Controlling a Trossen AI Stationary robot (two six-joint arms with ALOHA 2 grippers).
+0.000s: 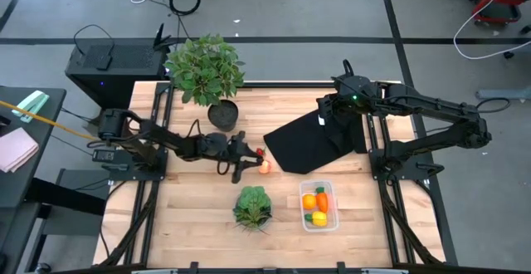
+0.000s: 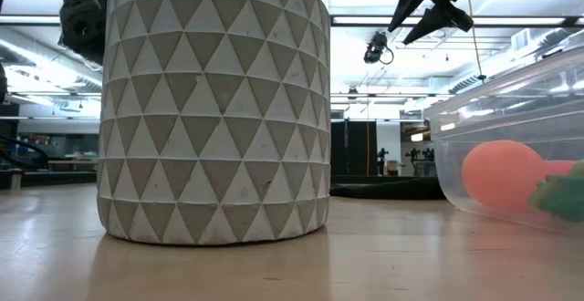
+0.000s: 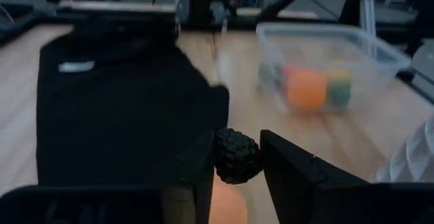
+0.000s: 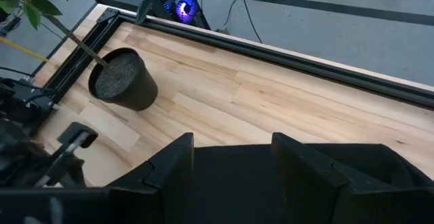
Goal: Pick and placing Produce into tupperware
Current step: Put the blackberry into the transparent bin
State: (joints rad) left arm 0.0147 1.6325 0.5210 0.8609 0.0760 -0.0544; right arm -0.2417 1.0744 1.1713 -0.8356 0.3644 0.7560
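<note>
My left gripper (image 1: 257, 158) is low over the table's middle, shut on the small black berry (image 1: 261, 152), which looks dark and knobbly (image 3: 234, 157) in the left wrist view. The pale peach-coloured ball (image 1: 265, 168) lies on the wood right beside it and shows between the fingers (image 3: 227, 207). The clear tupperware (image 1: 319, 221) stands to the near right, holding the orange ball (image 1: 309, 201), the orange carrot (image 1: 322, 201) and the yellow piece (image 1: 318, 218). My right gripper (image 4: 232, 163) hangs open above the black cloth (image 1: 311, 145), raised well off the table (image 2: 429, 9). My left gripper pinches the black berry's two sides (image 3: 218, 157) between its two fingers, near their free ends. The fingers come at it from the table's left, slanting a little downward. The berry is lifted clear of the wood.
A potted green plant (image 1: 206, 66) with a black pot (image 1: 222, 114) stands at the far left of the middle. The leafy green head (image 1: 252, 206) sits near the near edge, and a white triangle-patterned pot (image 2: 214, 109) fills the low view. Bare wood lies between cloth and tupperware.
</note>
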